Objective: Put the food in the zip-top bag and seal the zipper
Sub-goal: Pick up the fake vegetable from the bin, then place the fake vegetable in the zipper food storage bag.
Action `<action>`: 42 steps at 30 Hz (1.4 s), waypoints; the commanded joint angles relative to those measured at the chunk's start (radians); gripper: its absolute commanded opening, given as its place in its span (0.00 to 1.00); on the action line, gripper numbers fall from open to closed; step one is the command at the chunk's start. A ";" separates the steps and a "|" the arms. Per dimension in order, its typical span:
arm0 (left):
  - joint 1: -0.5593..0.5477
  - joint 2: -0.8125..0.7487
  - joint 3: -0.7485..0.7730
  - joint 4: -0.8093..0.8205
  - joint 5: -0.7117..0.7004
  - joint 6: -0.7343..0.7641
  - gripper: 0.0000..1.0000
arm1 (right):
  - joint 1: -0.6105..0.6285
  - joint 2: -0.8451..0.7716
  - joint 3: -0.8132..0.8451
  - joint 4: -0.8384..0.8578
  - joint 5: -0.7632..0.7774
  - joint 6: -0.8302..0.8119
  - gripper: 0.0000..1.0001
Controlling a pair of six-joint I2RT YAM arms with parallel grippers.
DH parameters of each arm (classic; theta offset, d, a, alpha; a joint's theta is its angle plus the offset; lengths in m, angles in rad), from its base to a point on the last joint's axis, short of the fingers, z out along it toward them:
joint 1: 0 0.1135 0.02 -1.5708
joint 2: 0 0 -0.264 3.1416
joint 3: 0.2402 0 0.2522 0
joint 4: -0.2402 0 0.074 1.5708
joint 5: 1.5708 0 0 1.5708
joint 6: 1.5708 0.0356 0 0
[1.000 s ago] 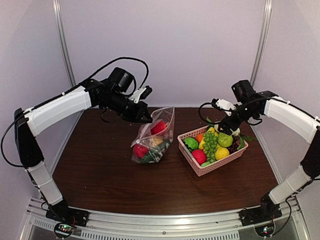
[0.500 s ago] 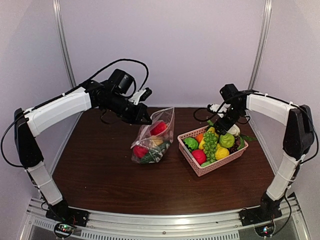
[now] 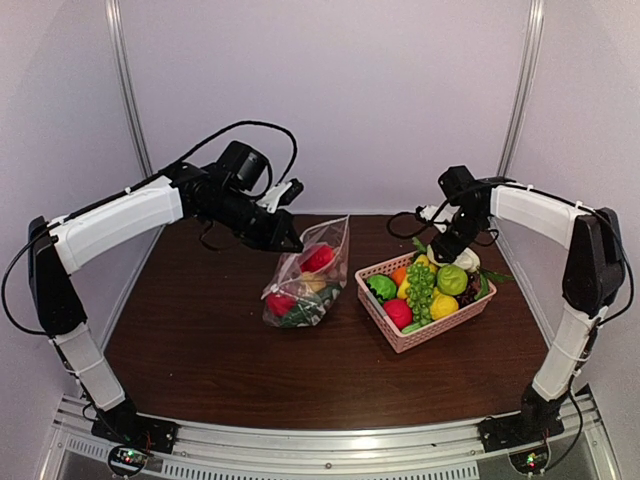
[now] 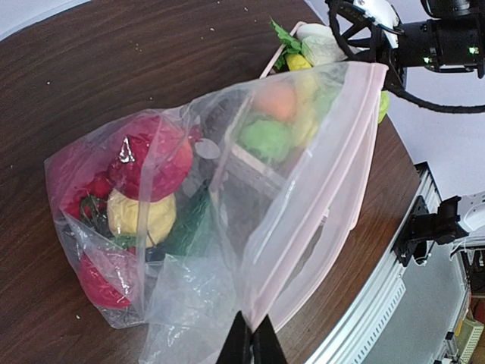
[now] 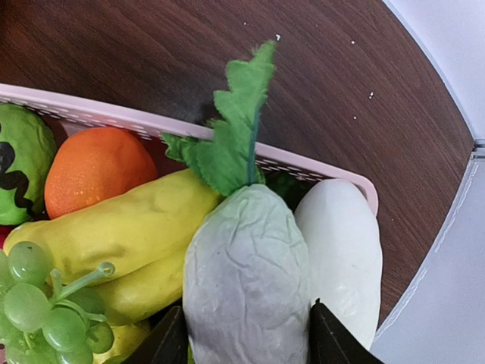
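The clear zip-top bag (image 3: 305, 275) stands on the table, holding red round food (image 3: 318, 256), a yellow piece (image 4: 140, 216) and greens. My left gripper (image 3: 295, 243) is shut on the bag's top corner (image 4: 251, 337) and holds it up; the pale pink zipper strip (image 4: 333, 182) runs away from the fingers, and I cannot see a slider. My right gripper (image 3: 440, 250) is at the far corner of the pink basket (image 3: 425, 335). Its fingers are closing around a white cabbage-like vegetable (image 5: 246, 265) that lies in the basket.
The basket rim (image 5: 114, 115) holds more food: an orange (image 5: 95, 167), yellow pieces (image 5: 114, 227), green grapes (image 3: 420, 285), a smooth white piece (image 5: 341, 250), a leafy green (image 5: 227, 136). The basket is just right of the bag. White walls surround the table.
My right gripper came down at the basket's far corner and settled around the white cabbage-like vegetable. My left gripper kept holding the bag's corner with little movement.
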 commanded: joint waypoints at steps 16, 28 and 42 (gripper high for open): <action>-0.003 -0.016 -0.013 0.101 0.015 -0.056 0.00 | 0.023 -0.246 0.158 -0.074 -0.479 -0.001 0.44; -0.004 -0.015 -0.014 0.227 0.076 -0.145 0.00 | 0.262 -0.261 0.287 -0.011 -0.752 0.011 0.45; -0.004 -0.115 -0.076 0.326 0.072 -0.194 0.00 | 0.408 0.007 0.461 -0.238 -0.552 0.020 0.42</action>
